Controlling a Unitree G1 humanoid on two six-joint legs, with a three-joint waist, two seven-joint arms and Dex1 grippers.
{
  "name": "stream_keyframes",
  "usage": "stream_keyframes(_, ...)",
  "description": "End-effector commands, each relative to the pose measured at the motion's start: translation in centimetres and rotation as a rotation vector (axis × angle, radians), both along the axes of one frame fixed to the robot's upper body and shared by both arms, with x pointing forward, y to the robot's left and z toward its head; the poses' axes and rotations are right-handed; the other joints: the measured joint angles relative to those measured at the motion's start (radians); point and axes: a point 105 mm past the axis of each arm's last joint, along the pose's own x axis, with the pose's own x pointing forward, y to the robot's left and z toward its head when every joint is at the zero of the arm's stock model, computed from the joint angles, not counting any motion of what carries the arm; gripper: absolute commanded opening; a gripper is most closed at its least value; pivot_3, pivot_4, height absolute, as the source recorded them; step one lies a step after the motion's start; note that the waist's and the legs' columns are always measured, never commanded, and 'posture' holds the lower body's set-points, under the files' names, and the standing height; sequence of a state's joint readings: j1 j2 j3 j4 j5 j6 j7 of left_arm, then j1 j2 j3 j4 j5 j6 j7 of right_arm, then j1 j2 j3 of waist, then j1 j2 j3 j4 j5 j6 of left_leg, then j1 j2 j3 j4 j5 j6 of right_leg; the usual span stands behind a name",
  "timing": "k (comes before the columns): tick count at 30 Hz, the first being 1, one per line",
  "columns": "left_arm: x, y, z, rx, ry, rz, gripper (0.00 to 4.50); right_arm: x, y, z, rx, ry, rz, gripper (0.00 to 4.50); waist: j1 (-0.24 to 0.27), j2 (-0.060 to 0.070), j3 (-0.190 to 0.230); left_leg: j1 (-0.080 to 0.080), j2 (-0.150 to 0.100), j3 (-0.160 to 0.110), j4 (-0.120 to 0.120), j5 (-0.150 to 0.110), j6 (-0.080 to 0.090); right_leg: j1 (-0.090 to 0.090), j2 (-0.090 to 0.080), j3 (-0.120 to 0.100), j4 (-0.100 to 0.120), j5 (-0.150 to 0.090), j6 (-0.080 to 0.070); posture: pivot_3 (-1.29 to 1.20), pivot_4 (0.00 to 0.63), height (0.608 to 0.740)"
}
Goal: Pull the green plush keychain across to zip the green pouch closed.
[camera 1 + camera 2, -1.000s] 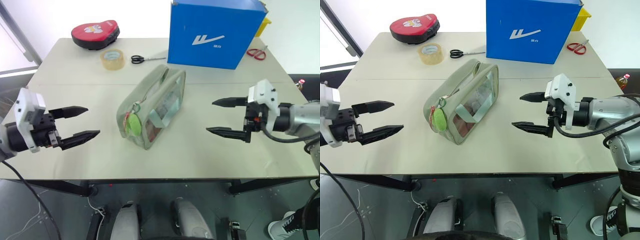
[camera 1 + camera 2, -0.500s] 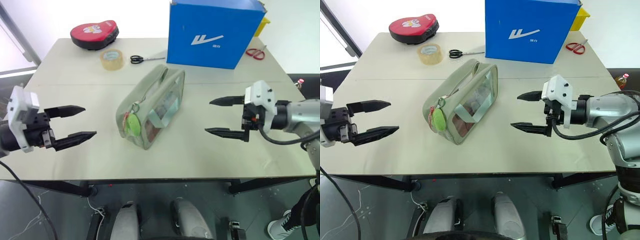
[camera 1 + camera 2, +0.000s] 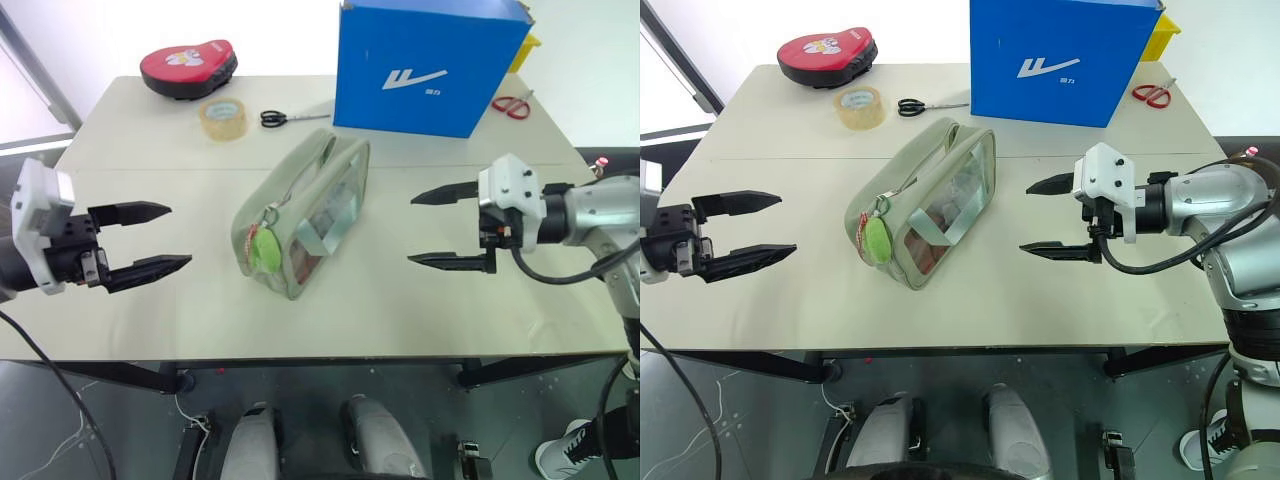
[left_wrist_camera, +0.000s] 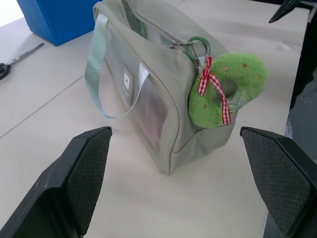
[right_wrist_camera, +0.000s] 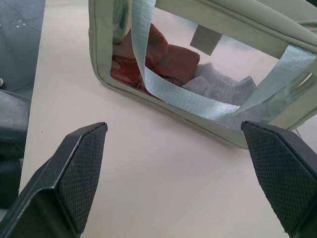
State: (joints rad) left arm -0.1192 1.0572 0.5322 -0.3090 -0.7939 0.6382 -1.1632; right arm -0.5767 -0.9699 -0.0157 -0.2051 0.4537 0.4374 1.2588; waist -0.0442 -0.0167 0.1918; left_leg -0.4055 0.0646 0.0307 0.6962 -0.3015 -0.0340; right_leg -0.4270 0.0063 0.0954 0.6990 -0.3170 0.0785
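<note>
A pale beige table (image 3: 150, 130) is carrying the sage-green fabric zip pouch (image 3: 300, 215), its lime-green plush keychain (image 3: 265, 247) hanging at the near end (zipper undone). Both end effectors, left (image 3: 140, 240) and right (image 3: 440, 228), are staying spread apart, barely shifting since earlier.

Bare table (image 3: 150, 320) flanks the green pouch (image 3: 300, 215); blue box (image 3: 430, 65) behind.

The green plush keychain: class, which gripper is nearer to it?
Left. The left gripper hovers open beside the green plush keychain; the right gripper waits beyond the green pouch.
</note>
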Motion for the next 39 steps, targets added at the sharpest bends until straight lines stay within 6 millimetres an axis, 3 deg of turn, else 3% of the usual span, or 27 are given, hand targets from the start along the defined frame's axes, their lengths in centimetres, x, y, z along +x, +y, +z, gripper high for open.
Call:
stream_keyframes(1,0.1,-0.3,1.1,0.023,-0.056,-0.033,4.43,0.0,0.5,2.3,-0.009,-0.099,0.054,4.5,0.0,0.0,0.0,0.0,0.0,0.0,0.0,0.0,0.0,0.0,0.0,0.0,0.0,0.0,0.0,0.0,0.15,0.737)
stream_keyframes(5,0.8,-1.1,2.0,-0.005,-0.09,-0.083,4.43,1.5,3.1,5.2,-0.042,-0.218,0.173,4.5,-0.008,0.002,0.001,0.001,0.0,0.002,0.001,0.0,0.0,0.0,0.0,0.001,0.001,0.0,0.0,0.0,0.15,0.737)
stream_keyframes(9,1.3,-1.8,3.0,-0.045,-0.122,-0.123,4.43,3.5,5.9,6.4,-0.104,-0.309,0.255,4.5,-0.013,0.001,0.001,0.001,0.001,0.002,0.0,0.0,0.0,0.0,0.001,0.0,0.001,0.0,0.0,0.0,0.15,0.737)
stream_keyframes(14,1.5,-2.3,5.1,-0.133,-0.182,-0.151,4.43,6.0,9.7,6.5,-0.215,-0.411,0.343,4.5,-0.026,0.001,0.001,-0.003,0.001,0.002,0.0,0.0,0.0,-0.004,0.0,0.0,0.002,0.0,0.0,0.0,0.15,0.737)
stream_keyframes(20,1.0,-2.6,5.9,-0.182,-0.204,-0.162,4.43,6.7,12.3,5.6,-0.282,-0.425,0.444,4.5,-0.027,0.001,0.001,-0.003,0.001,-0.001,0.0,0.001,-0.001,-0.004,-0.002,0.0,0.002,0.0,0.0,0.0,0.15,0.737)
stream_keyframes(23,0.6,-2.6,5.9,-0.179,-0.206,-0.155,4.5,7.1,12.5,4.5,-0.352,-0.401,0.477,3.65,-0.028,0.001,0.001,-0.003,0.001,-0.001,0.0,0.001,-0.001,-0.004,-0.002,-0.001,0.002,0.0,0.0,0.0,0.15,0.737)
stream_keyframes(30,0.3,-2.5,5.4,-0.182,-0.202,-0.132,4.5,7.9,12.9,4.1,-0.378,-0.424,0.476,0.11,-0.029,0.001,0.001,-0.002,0.001,-0.002,0.0,0.001,-0.002,-0.004,-0.002,-0.001,0.003,0.0,0.0,0.0,0.15,0.737)
stream_keyframes(34,0.4,-2.7,5.1,-0.174,-0.2,-0.128,4.5,8.1,13.1,6.3,-0.31,-0.43,0.411,0.01,-0.029,0.001,0.001,-0.002,0.001,-0.002,0.0,0.002,-0.004,-0.004,-0.002,-0.002,0.004,0.001,0.0,0.0,0.15,0.737)
stream_keyframes(39,0.3,-2.6,4.9,-0.183,-0.197,-0.119,4.5,7.7,11.5,7.9,-0.361,-0.314,0.232,0.01,-0.024,0.002,0.001,-0.003,0.001,-0.003,0.0,0.002,-0.004,-0.004,-0.002,-0.002,0.004,0.001,0.0,0.0,0.15,0.737)
